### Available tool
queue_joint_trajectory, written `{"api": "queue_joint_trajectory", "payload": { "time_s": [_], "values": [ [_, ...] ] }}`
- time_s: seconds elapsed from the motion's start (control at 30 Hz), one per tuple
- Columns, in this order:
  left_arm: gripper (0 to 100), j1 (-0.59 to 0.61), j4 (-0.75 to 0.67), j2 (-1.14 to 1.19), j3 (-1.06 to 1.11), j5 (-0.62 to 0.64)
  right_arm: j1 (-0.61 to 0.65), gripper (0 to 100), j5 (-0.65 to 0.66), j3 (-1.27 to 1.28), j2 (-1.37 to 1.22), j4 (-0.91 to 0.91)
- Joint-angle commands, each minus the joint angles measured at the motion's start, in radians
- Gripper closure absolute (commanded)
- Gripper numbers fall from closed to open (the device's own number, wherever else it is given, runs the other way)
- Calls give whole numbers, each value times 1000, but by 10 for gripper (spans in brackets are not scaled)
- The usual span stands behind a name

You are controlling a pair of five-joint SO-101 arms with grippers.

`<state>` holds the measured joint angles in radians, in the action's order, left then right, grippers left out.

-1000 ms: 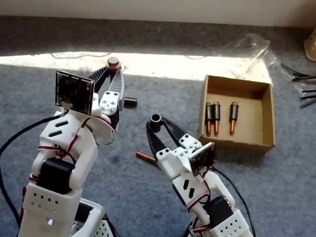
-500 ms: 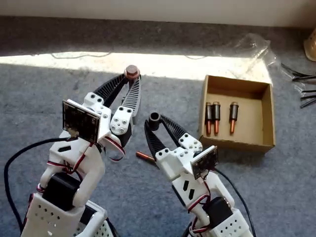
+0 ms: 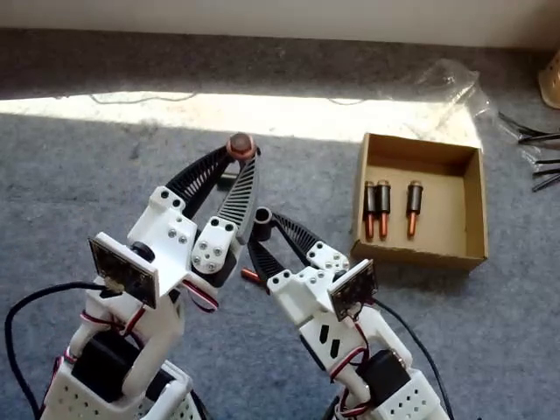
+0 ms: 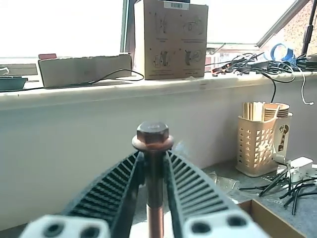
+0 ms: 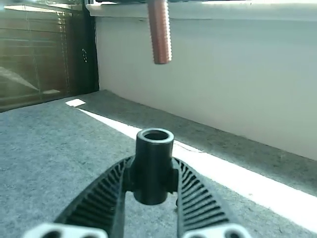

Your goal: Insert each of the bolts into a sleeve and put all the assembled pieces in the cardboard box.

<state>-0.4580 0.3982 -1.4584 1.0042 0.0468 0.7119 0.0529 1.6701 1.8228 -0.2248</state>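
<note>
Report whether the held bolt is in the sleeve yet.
Out. The bolt hangs above the sleeve, with a clear gap between them.

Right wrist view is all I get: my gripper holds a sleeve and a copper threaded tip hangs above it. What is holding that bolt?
Observer: The left gripper has the bolt upright, clamped just under its head.
Operator: How many pieces are in the box?
Observer: Three assembled pieces lie side by side in the cardboard box.
Operator: Any bolts not yet picked up?
Observer: One loose bolt lies on the carpet between the two arms.
</note>
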Motion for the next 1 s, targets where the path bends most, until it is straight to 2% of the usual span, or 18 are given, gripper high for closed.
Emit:
{"api": "queue_joint_trajectory", "payload": {
  "time_s": [0.0, 0.4, 0.67, 0.97],
  "values": [
    [994, -15, 8, -21, -13, 51, 10, 993, -5, 143, 13, -21],
    [994, -15, 114, -21, -8, 68, 10, 993, -5, 143, 13, -81],
    [994, -36, 114, -21, 28, 135, 10, 993, -3, 143, 13, -81],
    [994, -36, 149, -19, 25, 140, 10, 993, -2, 143, 13, -81]
  ]
}}
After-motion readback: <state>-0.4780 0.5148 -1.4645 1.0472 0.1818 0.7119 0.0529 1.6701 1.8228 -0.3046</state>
